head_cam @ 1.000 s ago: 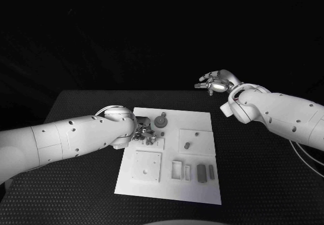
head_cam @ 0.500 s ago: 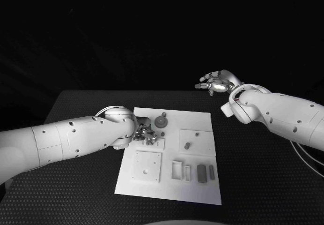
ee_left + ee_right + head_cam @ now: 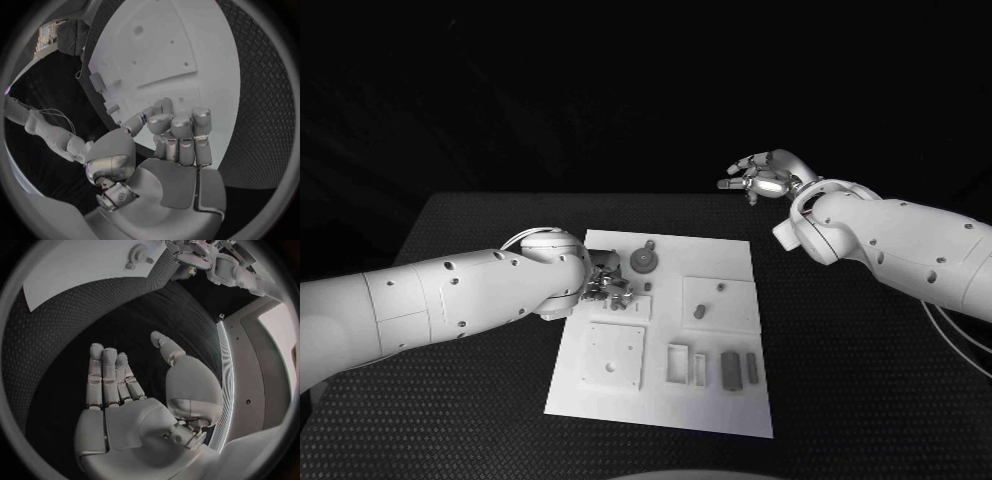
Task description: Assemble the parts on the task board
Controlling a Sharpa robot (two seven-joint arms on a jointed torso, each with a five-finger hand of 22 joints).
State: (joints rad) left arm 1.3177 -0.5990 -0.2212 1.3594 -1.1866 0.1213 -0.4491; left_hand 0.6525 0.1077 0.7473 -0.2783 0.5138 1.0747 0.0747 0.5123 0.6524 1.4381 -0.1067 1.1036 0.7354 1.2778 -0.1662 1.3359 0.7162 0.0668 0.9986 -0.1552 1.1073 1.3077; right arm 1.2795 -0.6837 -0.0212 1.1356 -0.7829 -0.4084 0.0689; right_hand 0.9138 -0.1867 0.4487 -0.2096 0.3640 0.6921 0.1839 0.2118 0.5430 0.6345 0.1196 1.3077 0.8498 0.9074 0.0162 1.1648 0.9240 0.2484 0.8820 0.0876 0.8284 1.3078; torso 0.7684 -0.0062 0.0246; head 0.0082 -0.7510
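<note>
Left hand (image 3: pixel 607 285) sits low over the task board (image 3: pixel 668 400), at its left edge approx. midway up, fingers curled in together above the board's surface. Wrist view: fingers (image 3: pixel 181 137) bent inward, thumb beside them; can't tell if a small part is pinched between them, nothing clearly visible in the grip.

Right hand (image 3: pixel 759 178) is raised off to the far right, well apart from the board and past the worktop's (image 3: pixel 877 400) back edge. Wrist view shows palm (image 3: pixel 125 410) flat, fingers straight and side by side, thumb held apart, holding nothing.

Board lies mid-worktop, long side running away from the robot. On it:
- round grey part (image 3: pixel 645 260) w/ a small peg (image 3: pixel 649 244) just behind it, near the far left corner, just beside the left hand.
- square raised plate (image 3: pixel 720 300) at centre right carrying two small dark parts (image 3: pixel 700 310).
- larger square plate (image 3: pixel 615 352) near left.
- near right: open rectangular frame (image 3: pixel 678 362), then dark upright pieces (image 3: pixel 730 367) in a row beside it.
</note>
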